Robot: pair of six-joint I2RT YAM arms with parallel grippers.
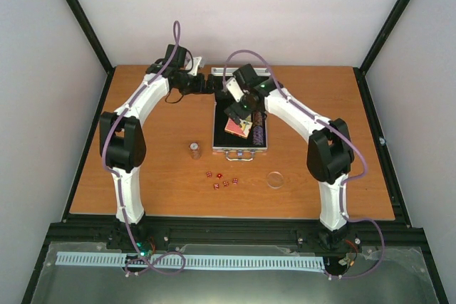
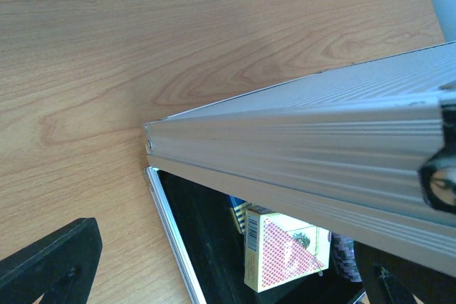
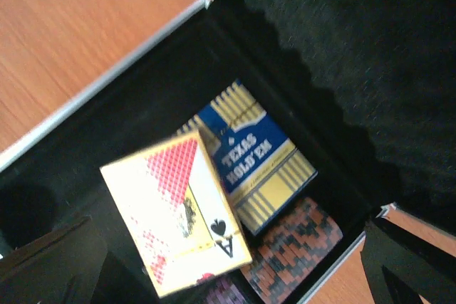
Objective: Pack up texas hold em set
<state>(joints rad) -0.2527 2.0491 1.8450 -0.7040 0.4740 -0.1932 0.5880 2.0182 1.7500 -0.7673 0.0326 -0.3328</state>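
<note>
The right gripper [image 3: 228,231] hangs over the open case [image 1: 242,149] with its jaws spread wide. Between them the red card deck [image 3: 174,213] sits tilted in the black lining, blurred, and neither finger appears to touch it. Just beyond the deck, further from the jaws, the blue card deck [image 3: 247,156] lies flat in the same compartment. A row of brown-and-black chips [image 3: 296,247] lies on edge beside the right-hand finger, also inside the case.

The left gripper [image 2: 224,247] is at the back left corner of the case. Its jaws are also wide apart and close on nothing that shows. The ribbed silver lid [image 2: 306,133] stands raised just beyond the jaws.

Out on the table [image 1: 320,105], well apart from both pairs of jaws, stand a short chip stack [image 1: 194,149], the red dice [image 1: 221,179] and the clear disc [image 1: 275,179].
</note>
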